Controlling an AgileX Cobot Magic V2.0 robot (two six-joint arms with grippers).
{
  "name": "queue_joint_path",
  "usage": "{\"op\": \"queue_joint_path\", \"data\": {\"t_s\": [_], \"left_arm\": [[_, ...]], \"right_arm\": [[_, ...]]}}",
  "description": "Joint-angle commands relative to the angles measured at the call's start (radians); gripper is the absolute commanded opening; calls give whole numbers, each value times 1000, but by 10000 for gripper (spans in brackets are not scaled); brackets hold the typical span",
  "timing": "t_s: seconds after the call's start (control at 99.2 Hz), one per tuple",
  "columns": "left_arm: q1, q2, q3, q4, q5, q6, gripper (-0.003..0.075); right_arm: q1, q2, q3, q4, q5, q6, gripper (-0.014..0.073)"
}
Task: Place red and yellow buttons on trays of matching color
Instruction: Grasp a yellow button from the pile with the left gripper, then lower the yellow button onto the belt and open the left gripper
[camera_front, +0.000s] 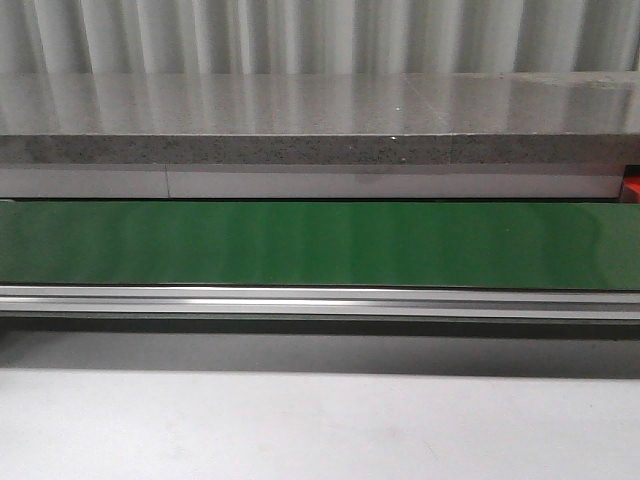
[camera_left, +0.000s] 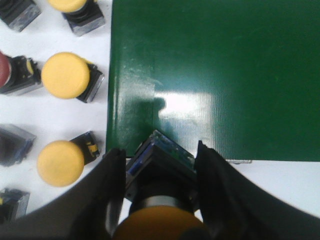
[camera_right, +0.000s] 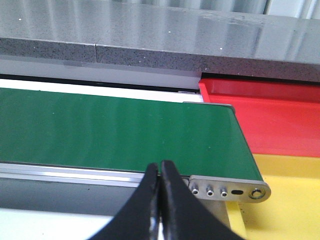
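- One yellow button (camera_left: 159, 210) is pinched between the black fingers (camera_left: 102, 200) of the left end effector (camera_left: 160, 162), black base poking out over the near edge of the green belt (camera_left: 215, 65).
- Three more yellow buttons (camera_left: 65, 75) and a red button (camera_left: 7, 70) sit on the white tabletop (camera_left: 65, 117) beside the belt.
- Right end effector (camera_right: 160, 172) is clenched on nothing, tips touching, just in front of the belt's end.
- Red tray (camera_right: 270, 115) and yellow tray (camera_right: 295, 200) lie side by side past that end.

Bright overhead glare on the green belt (camera_left: 190, 105); nearest foreground soft, blurred.
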Motion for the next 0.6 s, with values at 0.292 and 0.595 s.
{"op": "queue_joint_path", "data": {"t_s": [0.292, 0.595], "left_arm": [[-38, 184, -203, -4, 59, 3, 80], [-38, 246, -213, -4, 65, 3, 269]], "right_arm": [[-5, -11, -8, -4, -77, -5, -67], [-5, -11, -8, -4, -77, -5, -67]]}}
